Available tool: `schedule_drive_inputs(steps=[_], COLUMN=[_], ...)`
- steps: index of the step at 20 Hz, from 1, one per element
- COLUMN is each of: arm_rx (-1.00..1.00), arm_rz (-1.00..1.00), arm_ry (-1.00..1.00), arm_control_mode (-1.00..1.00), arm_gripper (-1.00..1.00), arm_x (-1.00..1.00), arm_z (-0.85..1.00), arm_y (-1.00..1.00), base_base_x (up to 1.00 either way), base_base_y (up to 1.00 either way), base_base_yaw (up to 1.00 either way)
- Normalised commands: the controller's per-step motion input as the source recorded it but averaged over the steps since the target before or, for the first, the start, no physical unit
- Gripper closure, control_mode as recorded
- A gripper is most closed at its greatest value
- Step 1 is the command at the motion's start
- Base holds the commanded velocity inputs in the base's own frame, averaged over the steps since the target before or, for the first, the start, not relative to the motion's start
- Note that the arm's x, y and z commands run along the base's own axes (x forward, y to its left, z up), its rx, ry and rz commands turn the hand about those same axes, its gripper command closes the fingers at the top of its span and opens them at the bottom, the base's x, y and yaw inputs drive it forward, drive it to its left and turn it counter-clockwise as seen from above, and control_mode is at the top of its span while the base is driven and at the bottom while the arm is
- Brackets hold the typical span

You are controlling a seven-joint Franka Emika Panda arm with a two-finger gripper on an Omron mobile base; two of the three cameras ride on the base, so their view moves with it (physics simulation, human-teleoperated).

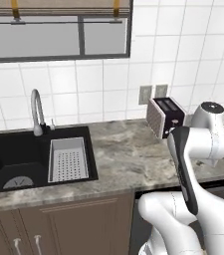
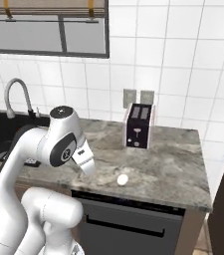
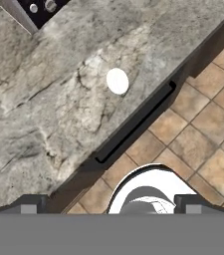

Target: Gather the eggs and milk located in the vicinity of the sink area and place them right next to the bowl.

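Observation:
One small white egg (image 2: 122,179) lies on the grey marble counter (image 2: 173,164) close to its front edge, in front of the toaster and well right of the sink. In the hand view the egg (image 3: 117,81) sits ahead of my gripper (image 3: 111,205), which hangs above the counter's edge. The gripper is open, its dark fingertips (image 3: 31,204) wide apart with nothing between them. The black sink (image 1: 19,149) has a curved grey faucet (image 1: 36,112) and a perforated grey tray (image 1: 67,159). The milk and the bowl are out of view.
A toaster (image 2: 137,126) stands against the tiled wall behind the egg. Below the counter edge runs a dark dishwasher front with a long handle (image 3: 136,124), above a brown tiled floor (image 3: 208,114). My white arm (image 1: 188,169) blocks the counter's right part in the left base view.

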Motion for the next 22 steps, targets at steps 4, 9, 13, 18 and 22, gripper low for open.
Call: schedule_drive_inputs(steps=[4, 9, 13, 18, 22], arm_rx=[0.00, 0.00, 0.00, 0.00, 0.03], arm_rz=[0.00, 0.00, 0.00, 0.00, 0.04], arm_ry=[0.00, 0.00, 0.00, 0.00, 0.00], arm_control_mode=[1.00, 1.00, 1.00, 1.00, -1.00], arm_gripper=[-1.00, -1.00, -1.00, -1.00, -1.00], arm_x=[0.00, 0.00, 0.00, 0.00, 0.00], arm_z=[0.00, 0.00, 0.00, 0.00, 0.00], arm_y=[0.00, 0.00, 0.00, 0.00, -0.29], base_base_x=[0.00, 0.00, 0.00, 0.00, 0.00], base_base_y=[-0.46, -0.41, -0.35, -0.31, 0.00], base_base_yaw=[0.01, 0.02, 0.02, 0.01, 0.00])
